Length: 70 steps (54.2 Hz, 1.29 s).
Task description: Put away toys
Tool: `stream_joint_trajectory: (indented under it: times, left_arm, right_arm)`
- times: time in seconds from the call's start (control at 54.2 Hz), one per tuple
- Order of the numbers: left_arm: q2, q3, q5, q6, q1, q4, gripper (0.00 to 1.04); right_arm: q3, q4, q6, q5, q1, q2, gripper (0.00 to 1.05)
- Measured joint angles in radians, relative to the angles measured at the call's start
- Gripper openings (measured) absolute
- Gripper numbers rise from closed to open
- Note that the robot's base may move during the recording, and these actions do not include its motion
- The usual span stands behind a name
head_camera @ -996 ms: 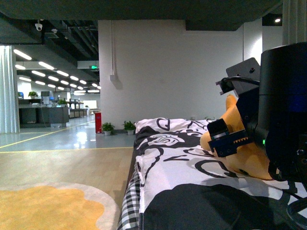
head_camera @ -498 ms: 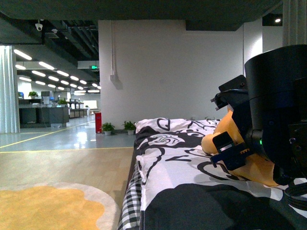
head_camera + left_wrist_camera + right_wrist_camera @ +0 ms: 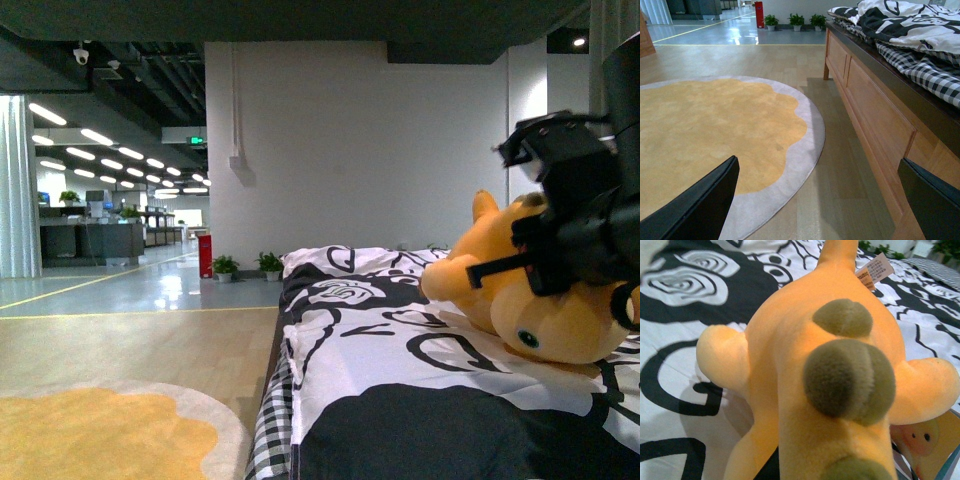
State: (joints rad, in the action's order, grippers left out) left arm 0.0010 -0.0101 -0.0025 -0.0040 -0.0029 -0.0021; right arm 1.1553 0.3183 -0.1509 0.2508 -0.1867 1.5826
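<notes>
Sprawling on the black-and-white patterned bed [image 3: 380, 330], at the front view's right, is one plump orange-yellow plush [image 3: 500, 300]. It has a rounded limb leftward, one black eye [image 3: 527, 339] rightward, three brownish nubs [image 3: 850, 377], seemingly along its back, and one paper tag [image 3: 874, 271]. The left gripper [image 3: 818, 162] is spread wide and empty above the wooden floor [image 3: 835, 165]. The right gripper [image 3: 560, 240] hangs against the plush; whether it is clamped I cannot tell. A lit hall lies far left, then one yellow, grey-edged rug [image 3: 715, 130].

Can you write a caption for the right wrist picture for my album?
An orange plush animal with brown bumps lies on the black-and-white blanket, paper tag showing.
</notes>
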Motion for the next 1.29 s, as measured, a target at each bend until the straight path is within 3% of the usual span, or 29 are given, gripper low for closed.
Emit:
stream_joint_trajectory:
  times: [0.314,0.48,0.572,0.959,1.052,1.125,1.292]
  left_arm:
    - [0.000,0.000,0.000,0.000,0.000,0.000,0.98]
    - [0.000,0.000,0.000,0.000,0.000,0.000,0.98]
    - [0.000,0.000,0.000,0.000,0.000,0.000,0.98]
    - [0.000,0.000,0.000,0.000,0.000,0.000,0.98]
    - [0.000,0.000,0.000,0.000,0.000,0.000,0.98]
    - [0.000,0.000,0.000,0.000,0.000,0.000,0.98]
    - [0.000,0.000,0.002,0.000,0.000,0.000,0.98]
  right_arm:
    - [-0.148,-0.098,0.211,-0.445,0.139,-0.394,0.08]
    - [-0.246,-0.154,0.327,-0.622,0.235,-0.612,0.08]
    - [-0.287,-0.180,0.359,-0.656,0.256,-0.695,0.08]
    - [-0.332,-0.227,0.380,-0.662,0.259,-0.777,0.08]
    - [-0.349,-0.316,0.292,-0.430,0.207,-0.807,0.08]
    - [-0.436,-0.299,0.228,-0.289,0.192,-0.854,0.08]
    - [-0.629,-0.221,0.178,-0.241,0.192,-0.941,0.08]
